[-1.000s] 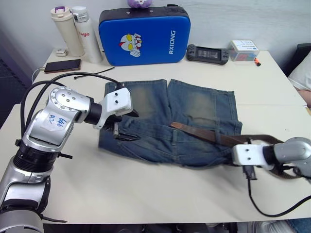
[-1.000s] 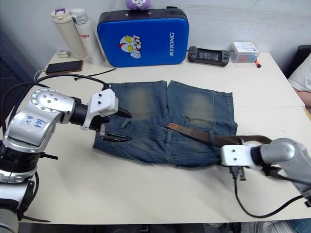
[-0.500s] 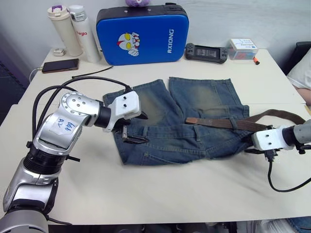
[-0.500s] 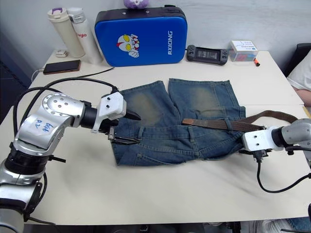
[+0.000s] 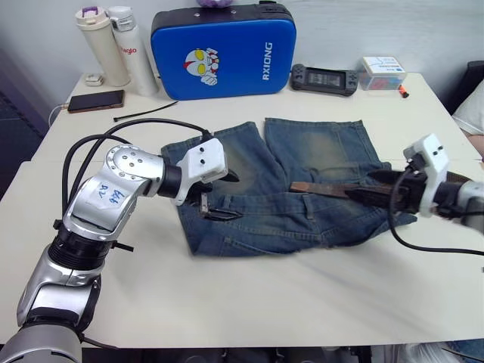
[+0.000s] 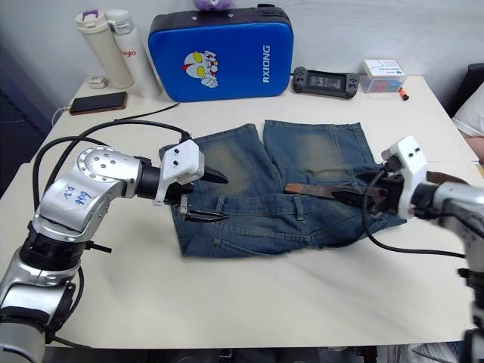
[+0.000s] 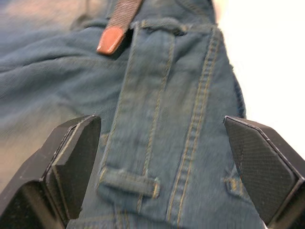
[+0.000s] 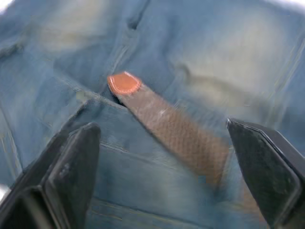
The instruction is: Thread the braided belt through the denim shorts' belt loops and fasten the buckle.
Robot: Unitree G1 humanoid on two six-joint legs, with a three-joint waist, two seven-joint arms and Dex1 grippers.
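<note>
The denim shorts (image 5: 302, 193) lie flat in the middle of the table, waistband toward me. The braided belt (image 5: 327, 189) lies across the waistband on the right half, and its tan tip (image 8: 124, 83) rests on the denim near the fly. The buckle is hidden. My left gripper (image 5: 227, 197) is open over the waistband's left part, with a belt loop (image 7: 128, 180) between its fingers (image 7: 71, 162). My right gripper (image 5: 370, 187) is open just above the belt strap (image 8: 176, 129), pointing toward the shorts' middle and holding nothing.
At the back of the table stand a blue case (image 5: 223, 49) and two bottles (image 5: 113, 45). Also there lie a phone (image 5: 96, 100), a black cable tie (image 5: 147, 111), a game controller (image 5: 325, 78) and a small box (image 5: 384, 72).
My right gripper has opened and risen from the table beside the shorts' right edge, and now points along the belt. The left gripper has stayed open over the waistband. The camera has barely shifted.
</note>
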